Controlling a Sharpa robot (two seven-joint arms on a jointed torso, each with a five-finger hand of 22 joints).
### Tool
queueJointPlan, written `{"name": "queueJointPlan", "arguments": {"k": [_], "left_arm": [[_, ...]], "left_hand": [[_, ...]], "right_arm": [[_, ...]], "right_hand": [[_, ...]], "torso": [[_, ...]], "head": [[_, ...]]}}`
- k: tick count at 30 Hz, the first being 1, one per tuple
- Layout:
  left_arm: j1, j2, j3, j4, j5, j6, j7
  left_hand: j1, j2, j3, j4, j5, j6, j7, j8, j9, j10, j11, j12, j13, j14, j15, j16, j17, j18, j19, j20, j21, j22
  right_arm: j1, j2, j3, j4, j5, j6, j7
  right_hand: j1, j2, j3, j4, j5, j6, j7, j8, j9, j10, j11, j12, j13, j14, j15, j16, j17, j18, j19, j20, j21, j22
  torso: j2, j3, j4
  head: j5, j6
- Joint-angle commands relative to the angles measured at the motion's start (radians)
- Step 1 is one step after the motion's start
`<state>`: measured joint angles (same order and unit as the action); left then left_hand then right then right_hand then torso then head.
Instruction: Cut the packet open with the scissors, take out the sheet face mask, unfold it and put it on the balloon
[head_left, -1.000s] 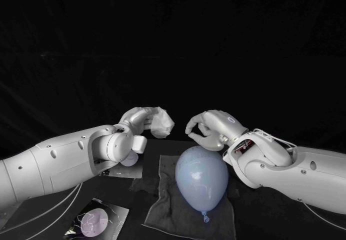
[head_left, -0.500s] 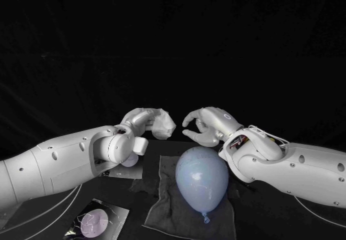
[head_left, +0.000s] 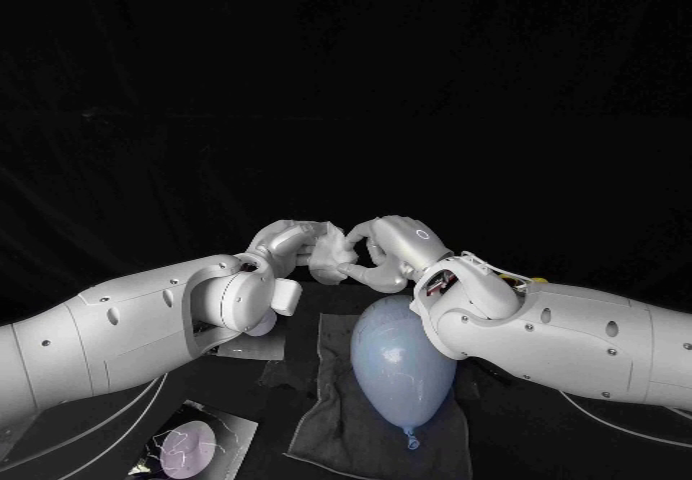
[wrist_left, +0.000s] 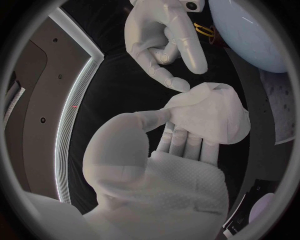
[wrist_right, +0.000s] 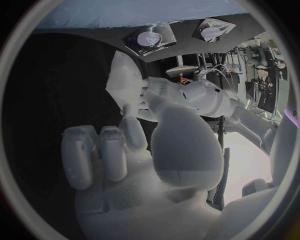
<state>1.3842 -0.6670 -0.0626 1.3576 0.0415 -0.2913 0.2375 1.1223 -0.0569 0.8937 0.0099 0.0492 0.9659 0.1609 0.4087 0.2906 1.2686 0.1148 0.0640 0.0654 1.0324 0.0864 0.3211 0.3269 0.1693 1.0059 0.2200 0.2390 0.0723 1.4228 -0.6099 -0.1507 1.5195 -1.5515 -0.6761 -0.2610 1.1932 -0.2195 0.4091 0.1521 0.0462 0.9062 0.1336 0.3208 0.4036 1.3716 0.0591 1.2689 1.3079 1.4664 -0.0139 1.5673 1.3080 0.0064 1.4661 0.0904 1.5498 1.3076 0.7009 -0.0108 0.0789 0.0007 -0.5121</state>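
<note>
We see the left hand (head_left: 293, 247) raised above the desk (head_left: 537, 452), pinching the sheet face mask (head_left: 340, 262) between its thumb and fingers; the mask is a folded white wad, held in the air just beyond the far end of the balloon (head_left: 402, 360); the right hand (head_left: 392, 243) meets it from the other side, one fingertip (wrist_left: 180, 84) touching the mask's edge in the left wrist view, the other fingers curled in; whether that hand has a hold on the mask we cannot tell. The pale balloon lies on a dark cloth (head_left: 320, 425) on the desk, knot towards the robot; one packet (head_left: 185, 446) lies near the cloth's left corner; a second packet (head_left: 257, 325) lies under the left wrist.
</note>
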Motion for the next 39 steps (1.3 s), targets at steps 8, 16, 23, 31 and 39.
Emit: {"name": "queueJointPlan", "arguments": {"k": [8,16,23,31,39], "left_arm": [[0.002,0.005,0.001,0.010,-0.002,-0.009,-0.003],[0.002,0.004,0.001,0.012,0.004,-0.014,-0.009],[0.002,0.005,0.001,0.016,0.007,-0.023,-0.017],[0.002,0.007,0.001,0.023,0.035,-0.024,-0.022],[0.002,0.007,0.001,0.033,0.078,-0.023,-0.015]], "left_hand": [[0.008,0.000,-0.011,0.005,0.002,-0.005,0.004,0.005,0.003,-0.006,-0.001,0.000,0.000,0.010,0.000,-0.008,0.002,0.017,0.008,0.000,-0.001,0.000],[0.020,-0.001,-0.019,0.013,0.002,-0.008,0.004,0.005,0.008,-0.007,-0.002,0.000,0.000,0.021,-0.001,-0.022,0.002,0.018,0.063,-0.023,0.019,0.005],[0.021,-0.001,-0.019,0.015,0.002,-0.010,0.004,0.004,0.008,-0.010,-0.001,-0.001,-0.001,0.020,-0.001,-0.024,0.002,0.017,0.063,-0.024,0.018,0.004],[0.028,0.002,-0.019,0.024,0.002,-0.022,0.006,0.000,0.010,-0.023,0.002,-0.002,-0.001,0.018,0.001,-0.038,-0.002,0.017,0.080,-0.028,0.013,-0.001],[0.039,0.012,-0.032,0.041,0.002,-0.039,0.011,-0.005,0.014,-0.047,0.009,-0.002,-0.001,0.007,0.007,-0.061,-0.006,0.016,0.095,-0.028,-0.001,-0.008]], "right_arm": [[-0.008,0.028,-0.001,-0.032,-0.163,-0.010,-0.084],[-0.015,0.024,-0.001,-0.013,-0.245,-0.059,-0.128],[-0.018,0.026,-0.001,-0.011,-0.264,-0.070,-0.145],[-0.021,0.037,-0.001,-0.022,-0.267,-0.036,-0.154],[-0.027,0.043,-0.001,-0.026,-0.267,-0.013,-0.154]], "right_hand": [[0.077,-0.002,-0.022,-0.009,0.003,0.039,-0.008,0.010,0.002,0.000,-0.012,-0.004,0.025,0.104,-0.004,0.003,0.263,-0.001,0.093,0.000,-0.001,0.255],[0.086,-0.008,-0.063,0.016,0.005,0.087,-0.027,0.043,0.011,0.024,-0.029,0.023,0.045,0.104,-0.019,0.003,0.263,-0.006,0.105,-0.013,0.021,0.263],[0.077,-0.009,-0.097,0.046,0.005,0.083,-0.029,0.046,0.009,0.025,-0.031,0.021,0.043,0.104,-0.022,0.003,0.263,-0.006,0.105,-0.017,0.021,0.263],[0.079,-0.011,-0.125,0.065,0.005,0.081,-0.029,0.049,0.008,0.024,-0.031,0.017,0.041,0.104,-0.022,0.003,0.263,-0.006,0.105,-0.017,0.021,0.263],[0.090,-0.008,-0.139,0.073,0.005,0.086,-0.032,0.055,0.009,0.024,-0.033,0.016,0.041,0.104,-0.023,0.003,0.263,-0.006,0.105,-0.018,0.021,0.263]], "torso": [[0.001,0.0003,-0.0020],[0.000,0.0013,-0.0016],[0.001,0.0004,-0.0019],[0.000,-0.0008,-0.0009],[0.000,0.0000,-0.0016]], "head": [[0.001,0.000],[0.002,0.000],[0.002,0.001],[0.001,0.002],[0.002,0.001]]}}
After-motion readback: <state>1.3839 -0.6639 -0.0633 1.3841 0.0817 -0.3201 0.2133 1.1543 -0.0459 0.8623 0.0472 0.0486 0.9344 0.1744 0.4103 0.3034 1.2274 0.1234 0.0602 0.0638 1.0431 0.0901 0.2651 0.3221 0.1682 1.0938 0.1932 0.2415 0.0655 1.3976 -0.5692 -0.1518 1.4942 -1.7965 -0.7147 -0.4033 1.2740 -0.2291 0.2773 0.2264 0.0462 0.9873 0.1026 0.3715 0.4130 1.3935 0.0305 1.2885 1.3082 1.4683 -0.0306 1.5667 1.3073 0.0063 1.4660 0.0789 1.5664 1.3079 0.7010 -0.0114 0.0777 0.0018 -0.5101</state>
